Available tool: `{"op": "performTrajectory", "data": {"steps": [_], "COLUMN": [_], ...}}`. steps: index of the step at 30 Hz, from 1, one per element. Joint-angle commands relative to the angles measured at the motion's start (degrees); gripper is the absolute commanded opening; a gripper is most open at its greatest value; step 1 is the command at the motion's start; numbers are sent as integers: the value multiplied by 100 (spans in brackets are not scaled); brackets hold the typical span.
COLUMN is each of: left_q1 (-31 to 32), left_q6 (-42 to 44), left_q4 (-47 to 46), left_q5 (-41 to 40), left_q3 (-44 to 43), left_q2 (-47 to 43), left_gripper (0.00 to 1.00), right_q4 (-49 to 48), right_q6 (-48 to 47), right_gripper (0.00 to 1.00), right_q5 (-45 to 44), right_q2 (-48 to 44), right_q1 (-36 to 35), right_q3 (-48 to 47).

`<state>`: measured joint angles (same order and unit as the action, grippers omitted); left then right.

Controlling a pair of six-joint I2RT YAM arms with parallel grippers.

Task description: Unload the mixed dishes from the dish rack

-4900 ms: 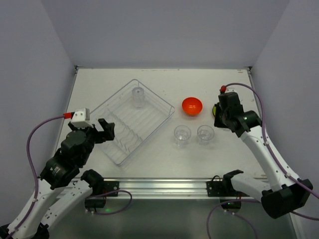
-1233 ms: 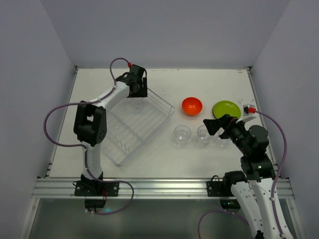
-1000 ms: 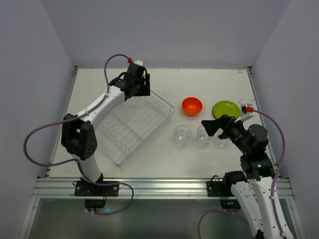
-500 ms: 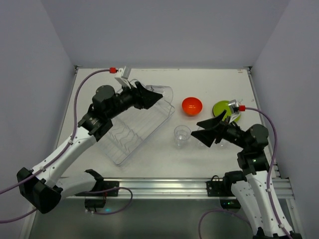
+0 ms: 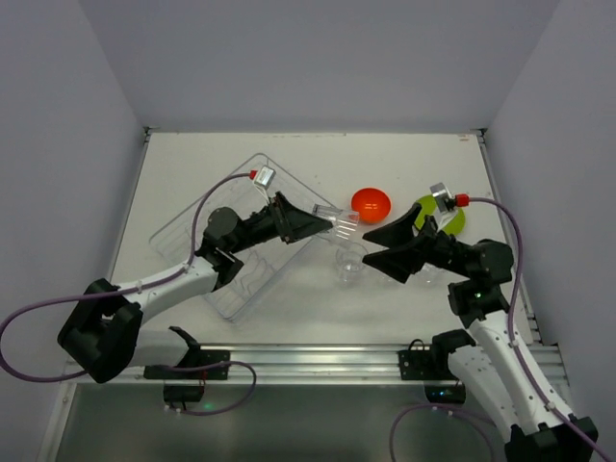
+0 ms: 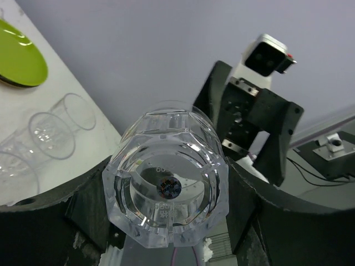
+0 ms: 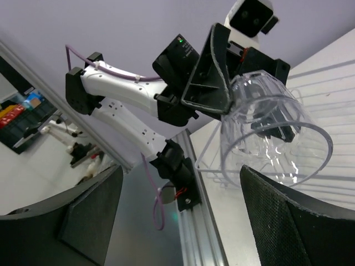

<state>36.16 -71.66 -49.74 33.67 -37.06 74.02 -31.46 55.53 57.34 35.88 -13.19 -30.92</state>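
My left gripper is shut on a clear tumbler and holds it on its side in the air, past the right edge of the see-through dish rack. The left wrist view shows the tumbler's base clamped between the dark fingers. My right gripper stands open and points left at the tumbler; its wrist view shows the tumbler's mouth just ahead of its fingers. An orange-red bowl and a lime-green plate lie on the table.
Another clear tumbler stands on the table under the two grippers. In the left wrist view, three tumblers stand in a row near the green plate. The metal rail runs along the near edge.
My left arm has carried the tumbler out of the rack's far corner and rightward to mid-table. My right gripper has swung left and up to face it, and its jaws have opened wide.
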Motion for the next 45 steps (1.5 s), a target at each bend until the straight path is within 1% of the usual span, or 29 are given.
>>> {"op": "performTrajectory", "data": {"steps": [1, 6, 10, 14, 15, 18, 19, 21, 23, 24, 25, 26, 27, 29, 30, 31, 33, 34, 35, 36, 37, 38, 39, 40, 41, 42, 43, 44, 45], "left_q1": [66, 207, 286, 321, 330, 383, 400, 400, 400, 400, 400, 400, 400, 400, 400, 400, 400, 400, 400, 400, 400, 400, 400, 400, 400, 400, 400, 400, 392], "left_q6": [-691, -648, -613, -630, -621, -630, -613, -612, -586, -534, -499, -463, -385, -227, 27, 186, 633, 818, 985, 1370, 1565, 1741, 2056, 2207, 2304, 2532, 2751, 2754, 2971], "left_q4": [-1697, -1759, -1750, -1741, -1750, -1750, -1759, -1785, -1803, -1803, -1803, -1803, -1785, -1435, -1242, -762, -127, 633, 1076, 1480, 2302, 2772, 3159, 3850, 4136, 4365, 4741, 4936, 5513], "left_q5": [140, 8, -308, -431, -458, -528, -528, -528, -528, -519, -519, -519, -519, -546, -659, -738, -1053, -1195, -1553, -1774, -2011, -2266, -2790, -3031, -3346, -3567, -3769, -3867, -3964], "left_q3": [128, 278, 629, 779, 796, 867, 884, 911, 928, 920, 928, 920, 937, 902, 893, 850, 779, 666, 587, 516, 341, 244, 147, 68, -29, -64, -108, -161, -231], "left_q2": [-72, -98, -160, -142, -142, -151, -151, -160, -168, -195, -212, -230, -300, -405, -554, -642, -992, -1116, -1396, -1556, -1696, -1863, -2178, -2338, -2705, -2909, -3285, -3445, -3612], "left_gripper": [0, 0, 0, 0, 0, 0, 0, 0, 0, 0, 0, 0, 0, 15, 28, 66, 93, 98, 100, 100, 100, 100, 100, 100, 100, 100, 100, 100, 100], "right_q4": [-405, -360, -702, -1291, -1344, -1415, -1450, -1485, -1512, -1521, -1521, -1486, -1399, -996, -802, -591, 225, 733, 1034, 1350, 1988, 2291, 2607, 3237, 3608, 3978, 4677, 5032, 5401], "right_q6": [-94, -437, -464, -446, -472, -517, -517, -525, -534, -552, -569, -613, -657, -919, -1043, -1192, -1631, -1746, -2086, -2229, -2378, -2632, -2713, -2783, -2923, -2986, -3091, -3118, -3136], "right_gripper": [87, 82, 61, 55, 47, 40, 32, 28, 20, 9, 4, 0, 0, 0, 0, 0, 0, 0, 0, 0, 0, 0, 0, 0, 0, 0, 0, 0, 0], "right_q5": [-267, -707, -707, -821, -873, -944, -953, -979, -1014, -1041, -1154, -1216, -1277, -1461, -1524, -1603, -1928, -2007, -2121, -2374, -2533, -2718, -3242, -3577, -3920, -4280, -5050, -5466, -5897], "right_q2": [410, 779, 1078, 1255, 1281, 1465, 1579, 1668, 1738, 1738, 1721, 1634, 1572, 1423, 1265, 1185, 958, 895, 825, 676, 597, 517, 430, 281, 236, 201, 218, 253, 305], "right_q1": [-359, -1001, -1194, -1300, -1335, -1353, -1370, -1379, -1379, -1379, -1379, -1379, -1379, -1388, -1379, -1379, -1379, -1379, -1379, -1370, -1370, -1370, -1370, -1370, -1370, -1370, -1362, -1362, -1344], "right_q3": [-28, -186, -275, -187, -178, -195, -195, -204, -187, -152, -117, -99, -90, -116, -169, -204, -326, -371, -432, -563, -643, -713, -862, -959, -1056, -1318, -1477, -1635, -1967]}}
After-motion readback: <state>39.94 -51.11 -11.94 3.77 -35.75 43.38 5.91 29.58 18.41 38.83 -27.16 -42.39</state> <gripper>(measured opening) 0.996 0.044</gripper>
